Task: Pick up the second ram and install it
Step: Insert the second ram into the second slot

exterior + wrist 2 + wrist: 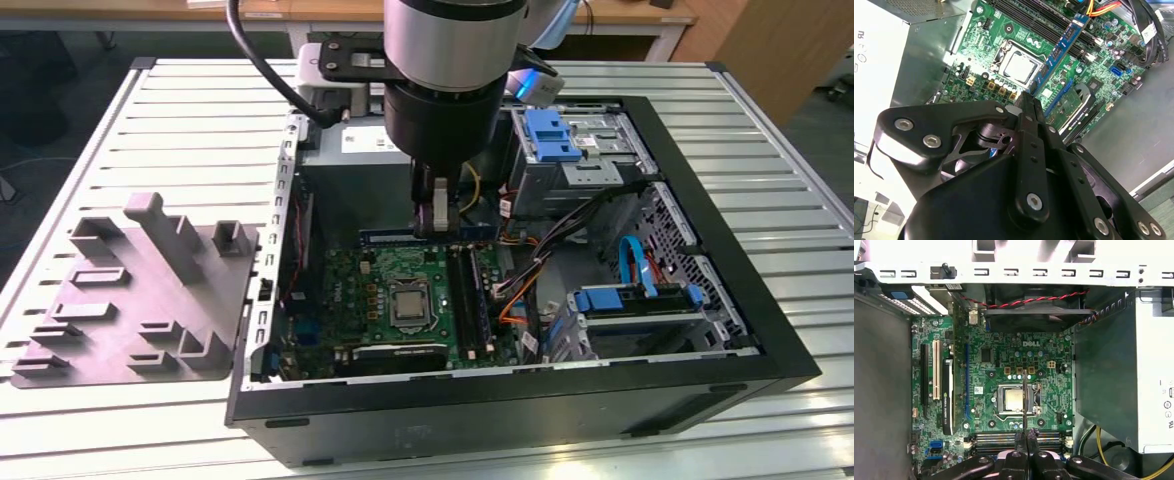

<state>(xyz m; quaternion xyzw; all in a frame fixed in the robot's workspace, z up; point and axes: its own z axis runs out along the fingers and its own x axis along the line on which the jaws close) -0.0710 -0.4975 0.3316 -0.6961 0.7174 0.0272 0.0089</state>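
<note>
My gripper (430, 228) hangs inside the open computer case, over the far end of the green motherboard (354, 290). Its fingers are shut on the second ram (394, 237), a thin bluish stick held level above the board. In the second wrist view the ram (1061, 47) reaches out from the fingertips (1026, 97) with its face showing. In the first wrist view the ram (1024, 400) is edge-on, a dark line over the processor socket (1015, 400). The black memory slots (463, 290) (989, 440) lie beside the socket and run crosswise to the stick.
Bright blue drive brackets (550, 135) (627, 300) and bundled cables (534, 260) fill the case on the exterior view's right. The grey power supply (1114, 380) and a fan (1029, 315) border the board. A grey moulded fixture (134, 300) lies on the slatted table (200, 110).
</note>
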